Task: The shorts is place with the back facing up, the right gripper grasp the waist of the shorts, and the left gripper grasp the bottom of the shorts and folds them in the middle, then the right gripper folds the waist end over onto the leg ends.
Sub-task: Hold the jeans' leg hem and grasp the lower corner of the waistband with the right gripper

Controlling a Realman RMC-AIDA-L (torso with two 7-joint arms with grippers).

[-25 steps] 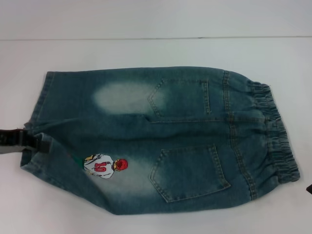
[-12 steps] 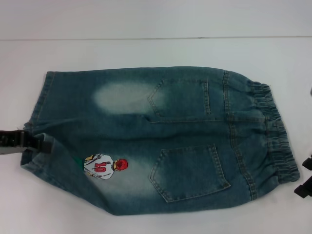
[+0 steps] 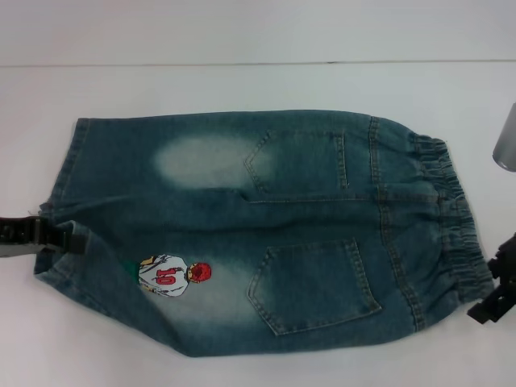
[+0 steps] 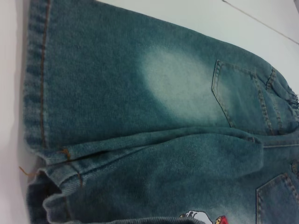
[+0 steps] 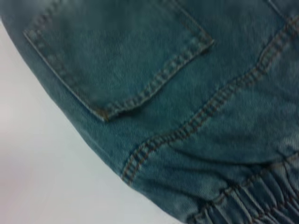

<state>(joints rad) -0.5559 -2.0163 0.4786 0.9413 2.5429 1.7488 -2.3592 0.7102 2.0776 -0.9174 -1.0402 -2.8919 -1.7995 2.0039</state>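
Blue denim shorts [image 3: 266,234] lie flat, back up, with two back pockets showing. The elastic waist [image 3: 451,218] points right and the leg ends [image 3: 68,161] point left. My left gripper [image 3: 68,239] sits at the left edge, shut on the near leg's hem, which bunches around it. In the left wrist view that hem [image 4: 51,186] curls upward. My right gripper [image 3: 493,286] is at the near corner of the waist, open, with its black fingers [image 3: 484,310] beside the fabric. The right wrist view shows the waist [image 5: 252,196] and a pocket [image 5: 126,51] close up.
The shorts rest on a white table [image 3: 242,81], whose far edge runs across the top of the head view. A cartoon figure patch [image 3: 169,274] marks the near leg. A grey part of the right arm [image 3: 506,141] shows at the right border.
My right gripper has come in from the right edge and moved left to the near corner of the waist. The left gripper and the shorts have not moved.
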